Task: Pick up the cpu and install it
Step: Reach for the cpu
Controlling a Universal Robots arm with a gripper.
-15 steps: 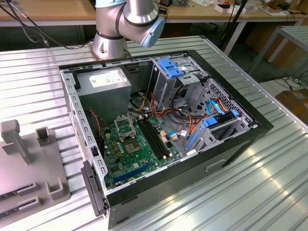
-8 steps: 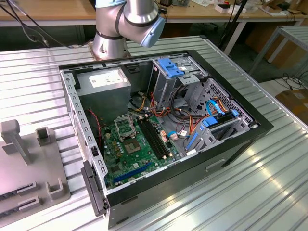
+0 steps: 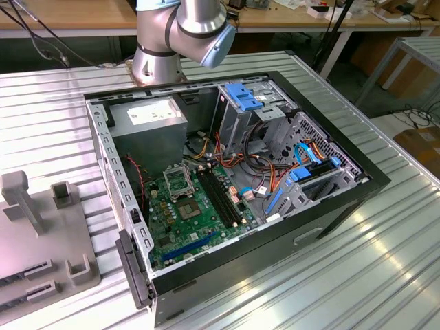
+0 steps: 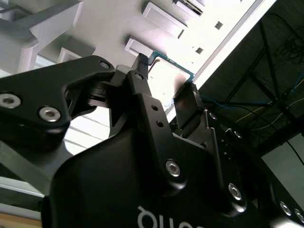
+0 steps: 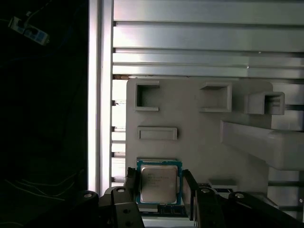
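Claw (image 5: 160,179) clamped on cpu (image 5: 159,183), its two black fingers (image 5: 132,184) pressed against opposite edges of the chip. The silvery top with its green rim faces the camera in the first wrist view. In the second wrist view the same grip is seen from behind the claw (image 4: 167,75): the cpu (image 4: 170,76) sits between the fingertips, with the pale lid and one green-rimmed corner showing. The cpu is over the grey holder plate (image 5: 199,133), close to the plate edge that runs along the edge of the ribbed metal table (image 5: 190,33). The chip is held well above the plate, not resting on it. Next to the cpu on the plate is a shallow rectangular slot (image 5: 157,133). Further along are two square pockets (image 5: 147,95), then a small block (image 5: 266,102) and a long raised bar (image 5: 261,142). In the exterior view the plate (image 3: 27,240) lies by the table's (image 3: 357,275) edge on the exterior view's left, well apart from the open computer case (image 3: 375,184) in the middle of the table. Inside the case lies the green motherboard (image 3: 199,223), with the square metal socket (image 3: 180,180) toward its far edge, near the power supply (image 3: 148,113). The arm (image 3: 185,27) stands at the table's far edge, behind the case.
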